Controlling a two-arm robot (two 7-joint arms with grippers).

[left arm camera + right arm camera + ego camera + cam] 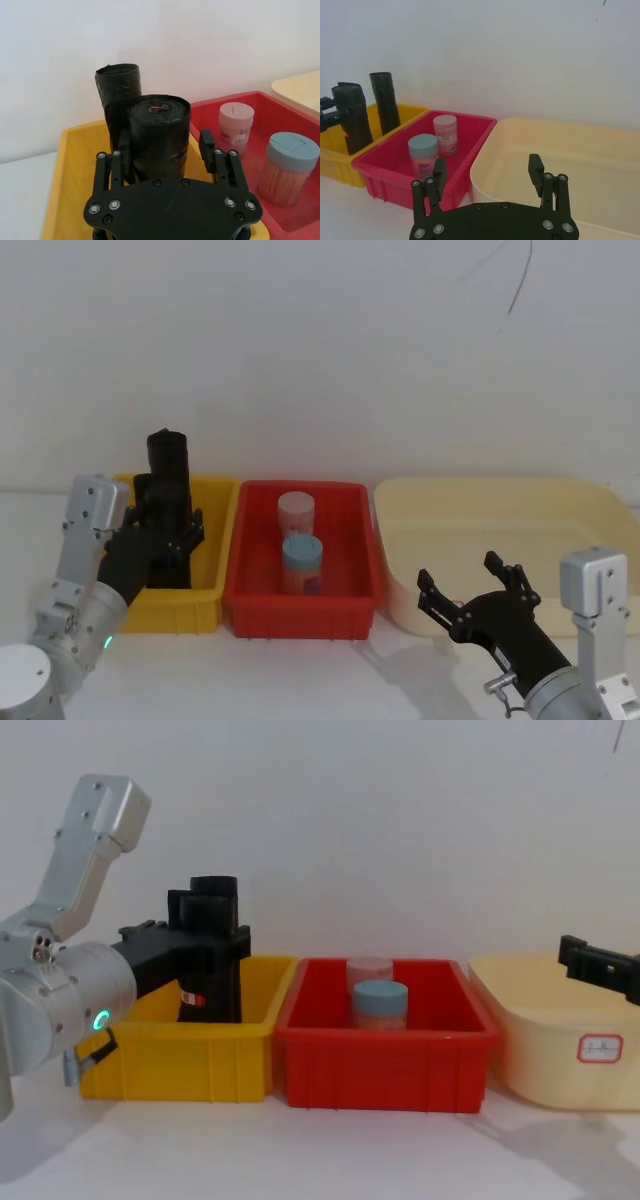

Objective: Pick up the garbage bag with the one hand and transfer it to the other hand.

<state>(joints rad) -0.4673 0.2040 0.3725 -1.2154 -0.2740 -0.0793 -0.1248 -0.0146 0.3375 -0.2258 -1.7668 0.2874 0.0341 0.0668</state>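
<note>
Garbage bag (159,117), the black roll with a small red label low on its side, stands upright in the yellow bin (175,1060) at the left end of a row of three bins. Nearest me, the right gripper (487,164) hovers well above the white table (320,1150) in front of the cream tub (560,1060), its fingers spread wide with nothing between them. The left gripper (164,139), with a green light on its wrist, reaches into the yellow bin and straddles the roll. One finger looks to touch it and the other stands a sliver off, so the roll is not clamped. In the red bin (385,1070) between the other two, a blue-lidded jar (302,560) stands just in front of a pink-lidded jar (296,508). A second black roll (118,85) stands just behind the first, toward the white wall (320,340).
</note>
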